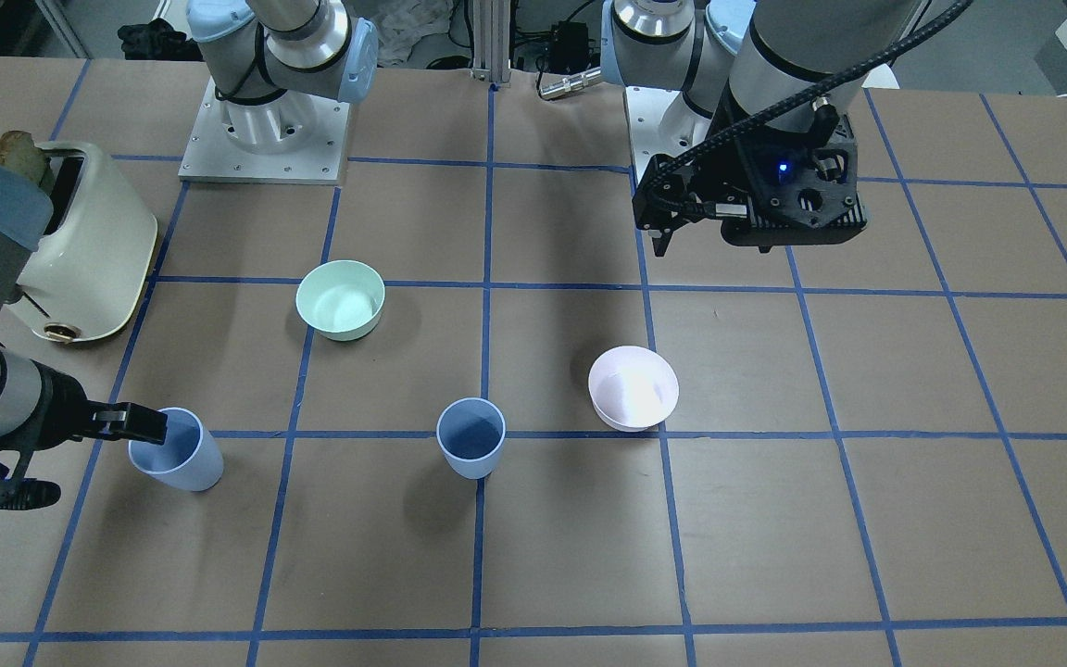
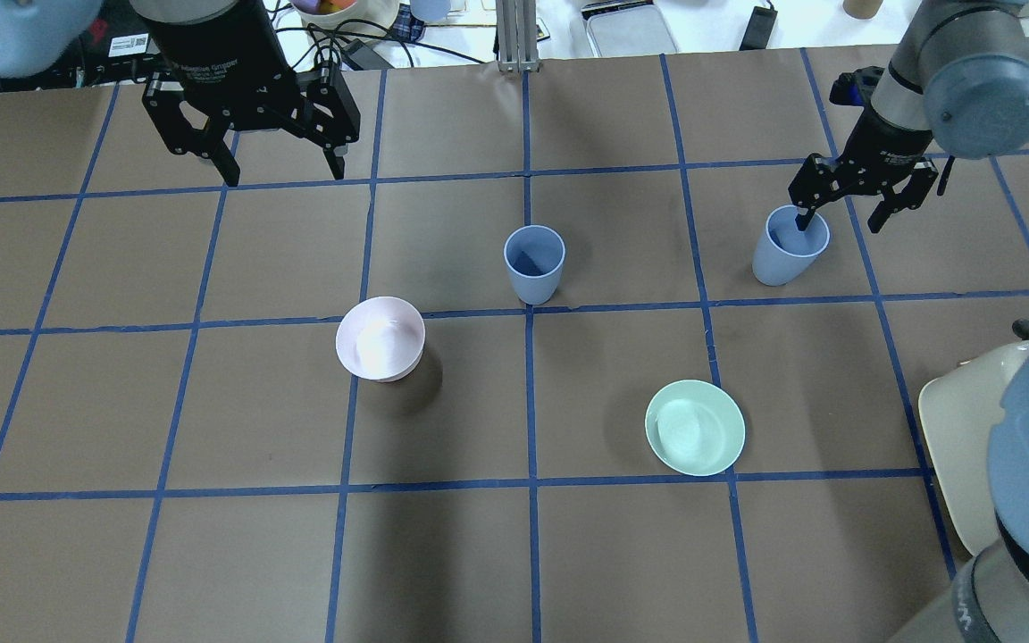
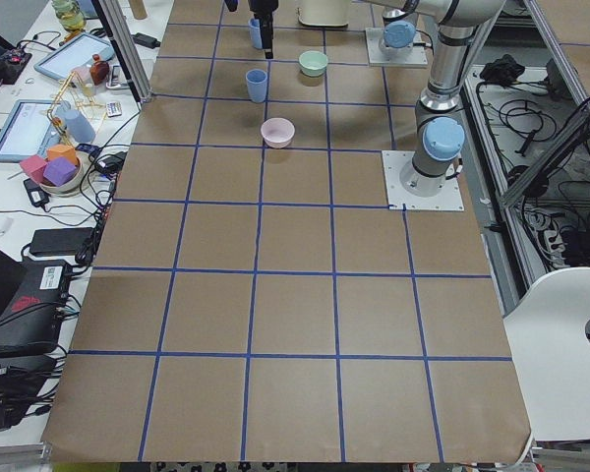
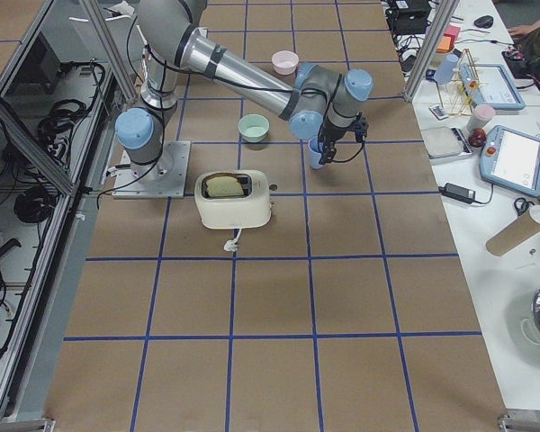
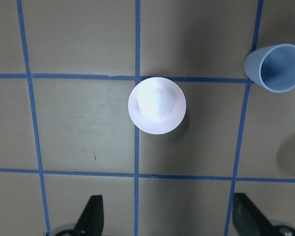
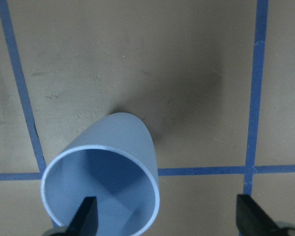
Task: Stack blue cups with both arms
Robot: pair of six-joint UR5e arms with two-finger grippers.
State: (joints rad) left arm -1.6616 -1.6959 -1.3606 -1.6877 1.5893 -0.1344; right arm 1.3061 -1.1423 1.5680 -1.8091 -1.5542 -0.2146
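Note:
One blue cup (image 2: 533,262) stands upright at the table's middle; it also shows in the front view (image 1: 470,437) and the left wrist view (image 5: 278,68). The second blue cup (image 2: 787,246) stands further right in the overhead view, at the front view's left (image 1: 177,451). My right gripper (image 2: 840,219) is open, with one finger (image 6: 86,214) above this cup's mouth (image 6: 108,167) and the other outside, clear of the wall. My left gripper (image 2: 282,170) is open and empty, hanging above the table beyond the pink bowl, far from both cups.
A pale pink bowl (image 2: 380,338) sits directly below the left gripper's camera (image 5: 157,105). A mint-green bowl (image 2: 695,427) sits nearer the robot on the right. A cream toaster (image 1: 94,241) with bread stands near the right arm's base. Cluttered benches line the table's far edge.

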